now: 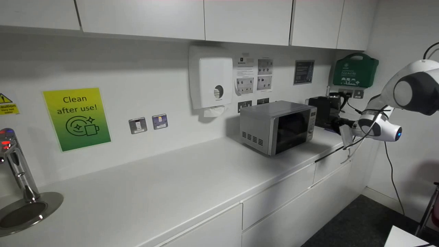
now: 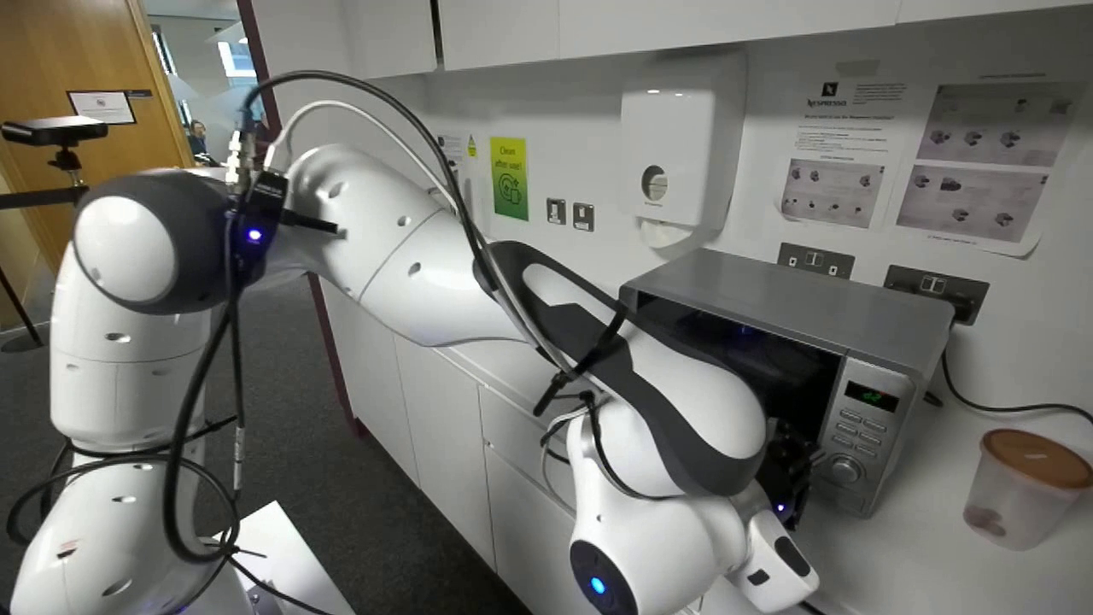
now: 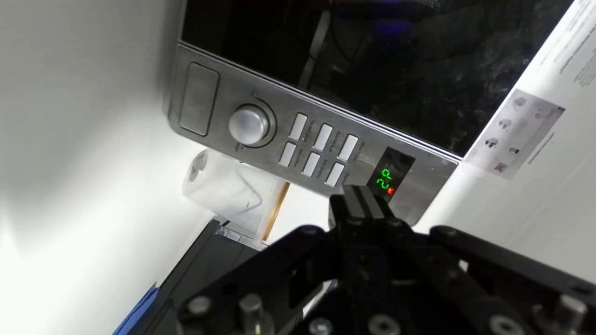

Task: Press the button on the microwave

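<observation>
The microwave (image 1: pixel 274 128) stands upright on the white surface (image 1: pixel 164 178), back to the wall, near the white wall dispenser (image 1: pixel 211 77). It shows in both exterior views and in the wrist view. The door is closed; its window (image 3: pixel 396 65) is dark. The control strip (image 2: pixel 867 427) carries a display (image 3: pixel 396 167) with lit green characters, 6 pale buttons (image 3: pixel 323 136) in 2 rows of 3, 1 round dial (image 3: pixel 249 124) and, beyond the dial, 1 flat rectangular panel (image 3: pixel 199 98). A red spot (image 3: pixel 390 190) shows at the display.

The arm (image 2: pixel 427 295) extends toward the front of the microwave, at the control strip end. The pincer (image 3: pixel 362 202) is fully closed, its fingertips (image 3: pixel 353 202) together, and it holds nothing. In the wrist view they overlap the edge of the control strip and part of the display; contact cannot be determined. In an exterior view the arm hides much of the pincer.

Beside the microwave stands 1 clear tub (image 2: pixel 1008 512) with an orange-brown lid (image 2: pixel 1037 459). A black appliance (image 1: pixel 320 109) stands near the same end. On the wall, 2 socket plates (image 2: pixel 815 260) sit behind the microwave, with printed sheets (image 2: pixel 973 171) above. A green first aid case (image 1: pixel 355 70) is mounted in the corner.
</observation>
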{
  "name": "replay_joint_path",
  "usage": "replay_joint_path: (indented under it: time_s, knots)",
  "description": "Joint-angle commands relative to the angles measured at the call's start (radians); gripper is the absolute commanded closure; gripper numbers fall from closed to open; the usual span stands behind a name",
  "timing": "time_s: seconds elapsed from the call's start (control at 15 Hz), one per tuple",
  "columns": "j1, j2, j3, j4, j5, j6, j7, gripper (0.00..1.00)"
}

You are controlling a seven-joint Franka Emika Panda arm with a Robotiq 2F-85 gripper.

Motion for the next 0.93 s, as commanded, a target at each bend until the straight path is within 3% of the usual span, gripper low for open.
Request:
replay_joint_path:
  time_s: [0.0,0.2,0.27,0.33,0.53,0.73,0.87]
  knots:
    - [0.017,-0.207,-0.021,-0.184,-0.265,0.134,-0.008,1.00]
    - [0.025,-0.319,0.003,-0.279,-0.427,0.354,0.010,1.00]
    - [0.062,-0.341,-0.013,-0.305,-0.455,0.454,0.002,1.00]
    - [0.038,-0.363,0.032,-0.326,-0.481,0.536,0.001,1.00]
    - [0.064,-0.417,0.066,-0.396,-0.459,0.725,-0.055,1.00]
    - [0.075,-0.436,0.096,-0.440,-0.403,0.836,-0.141,1.00]
    - [0.084,-0.444,0.109,-0.495,-0.448,0.876,-0.119,1.00]
